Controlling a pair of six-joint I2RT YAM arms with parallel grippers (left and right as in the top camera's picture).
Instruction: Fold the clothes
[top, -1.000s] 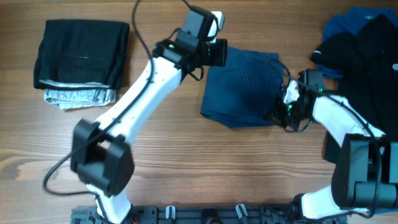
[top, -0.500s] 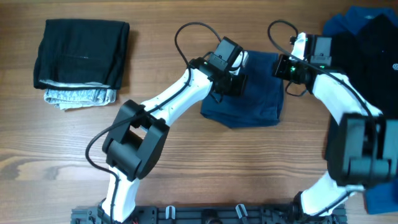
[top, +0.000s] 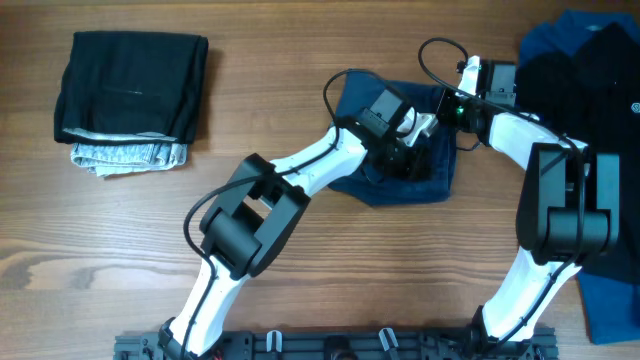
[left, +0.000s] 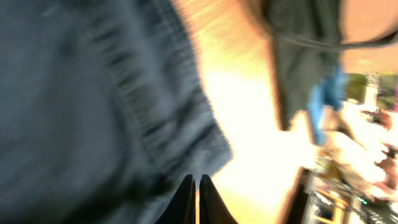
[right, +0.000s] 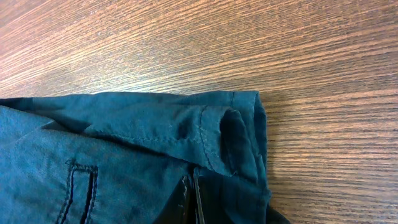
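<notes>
Slightly right of mid-table: folded dark navy-blue fabric shorts (top: 395, 190), flat as a rough rectangle on the brown wood-grain table (top: 400, 270). Lower and left edges free, with wide open wood below and to the left. Upper right corner crowded by both arms. Well apart at far left: folded black fabric garment (top: 130, 85) stacked on a light grey fabric garment (top: 130, 155). Near the right edge of the shorts, a strip of wood between: loose heap, black fabric garment (top: 590, 110) over bright blue fabric (top: 560, 35), running to the right border of the overhead view.

Left gripper (top: 420, 160) down over the right half of the shorts, its white-and-black arm crossing the cloth from the lower left. Left wrist view heavily blurred: left gripper (left: 196, 199), dark fingertips (left: 185, 198) pressed together with only a thin slit between, against dark ribbed cloth of the shorts (left: 74, 112). Cloth caught between them or not: cannot tell.

Right gripper (top: 443, 108) at the upper right corner of the shorts. In the right wrist view: right gripper (right: 191, 199), fingers (right: 185, 198) closed to a hairline gap, tips at the stitched, folded-over hem of the shorts (right: 143, 130), bare wood beyond the hem. Pinching the fabric or only touching it: cannot tell.
</notes>
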